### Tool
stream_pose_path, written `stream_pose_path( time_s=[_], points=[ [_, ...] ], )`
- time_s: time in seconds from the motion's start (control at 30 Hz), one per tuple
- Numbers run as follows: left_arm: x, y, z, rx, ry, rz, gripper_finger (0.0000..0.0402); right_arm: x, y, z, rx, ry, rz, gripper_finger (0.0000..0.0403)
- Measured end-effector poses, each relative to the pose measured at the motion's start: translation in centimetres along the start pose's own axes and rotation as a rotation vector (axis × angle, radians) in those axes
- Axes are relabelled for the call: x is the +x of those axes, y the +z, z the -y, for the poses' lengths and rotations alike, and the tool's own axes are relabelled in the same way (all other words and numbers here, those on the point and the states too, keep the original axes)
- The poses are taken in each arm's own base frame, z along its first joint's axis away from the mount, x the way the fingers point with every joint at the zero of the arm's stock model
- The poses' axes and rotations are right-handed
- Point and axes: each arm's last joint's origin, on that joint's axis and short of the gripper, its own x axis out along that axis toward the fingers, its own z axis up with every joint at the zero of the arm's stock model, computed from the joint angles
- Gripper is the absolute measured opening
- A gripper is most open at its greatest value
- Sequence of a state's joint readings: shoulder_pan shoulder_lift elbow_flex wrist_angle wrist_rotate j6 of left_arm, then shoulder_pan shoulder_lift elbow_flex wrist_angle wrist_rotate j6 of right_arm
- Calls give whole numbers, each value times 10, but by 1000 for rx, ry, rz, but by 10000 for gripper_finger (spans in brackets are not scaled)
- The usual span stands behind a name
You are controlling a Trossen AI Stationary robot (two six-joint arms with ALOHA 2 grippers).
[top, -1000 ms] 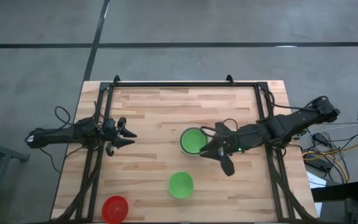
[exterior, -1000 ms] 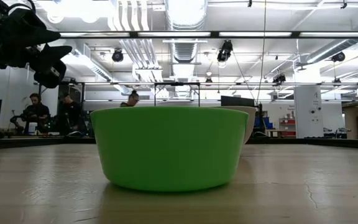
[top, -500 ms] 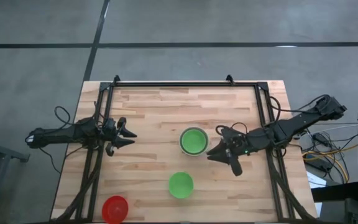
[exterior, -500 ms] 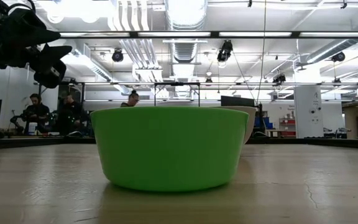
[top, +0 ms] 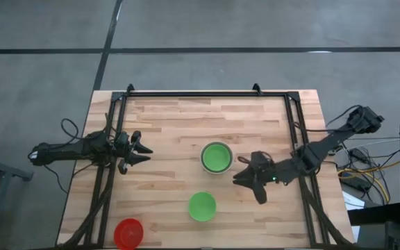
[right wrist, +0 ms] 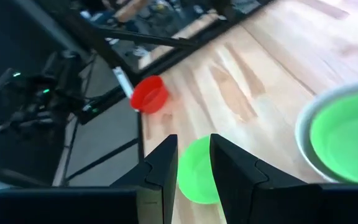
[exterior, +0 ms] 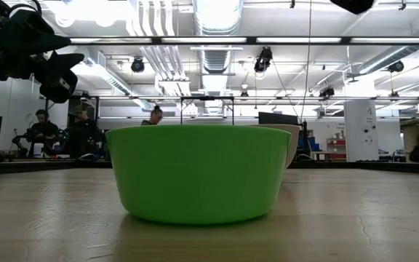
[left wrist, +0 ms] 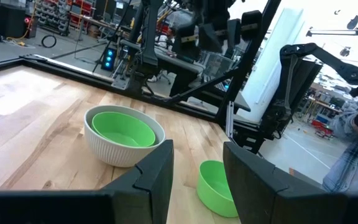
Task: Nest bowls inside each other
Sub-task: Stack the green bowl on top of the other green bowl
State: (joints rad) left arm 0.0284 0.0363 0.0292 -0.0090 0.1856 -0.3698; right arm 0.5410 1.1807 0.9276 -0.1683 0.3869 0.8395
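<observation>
A pale white-grey bowl [top: 216, 157] sits mid-table with a green bowl [left wrist: 122, 129] nested inside it. A second green bowl [top: 202, 206] rests on its base nearer the front edge, and a red bowl [top: 128, 232] stands at the front left corner. My right gripper [top: 248, 189] hovers open to the right of the two green bowls, above the table, touching nothing. In its wrist view the loose green bowl [right wrist: 194, 172] shows in the gap between its fingers. My left gripper [top: 142, 150] waits open at the table's left side.
A black metal frame [top: 207, 93] runs along the table's far edge and down both sides. Bare wood lies between the bowls and along the far half of the table. People sit at desks in the room behind [exterior: 42, 131].
My right gripper has drawn away from the white-grey bowl's right side toward the table's near edge, sinking lower and rolling a little. Its fingers have stayed open. The bowls and my left gripper have not moved.
</observation>
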Motion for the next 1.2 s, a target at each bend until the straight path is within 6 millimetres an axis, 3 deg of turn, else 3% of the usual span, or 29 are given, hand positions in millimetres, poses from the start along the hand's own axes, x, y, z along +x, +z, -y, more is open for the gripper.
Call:
stream_pose_path(
  time_s=[0.33, 0.63, 1.2],
  points=[
    [0, 0, 0, 0, 0, 0, 145, 3, -18, 2, 102, -100, -52, 91],
    [0, 0, 0, 0, 0, 0, 145, 18, -28, 2, 172, -132, -124, 91],
    [0, 0, 0, 0, -1, 0, 145, 78, -22, -44, 154, -376, -340, 91]
  ],
)
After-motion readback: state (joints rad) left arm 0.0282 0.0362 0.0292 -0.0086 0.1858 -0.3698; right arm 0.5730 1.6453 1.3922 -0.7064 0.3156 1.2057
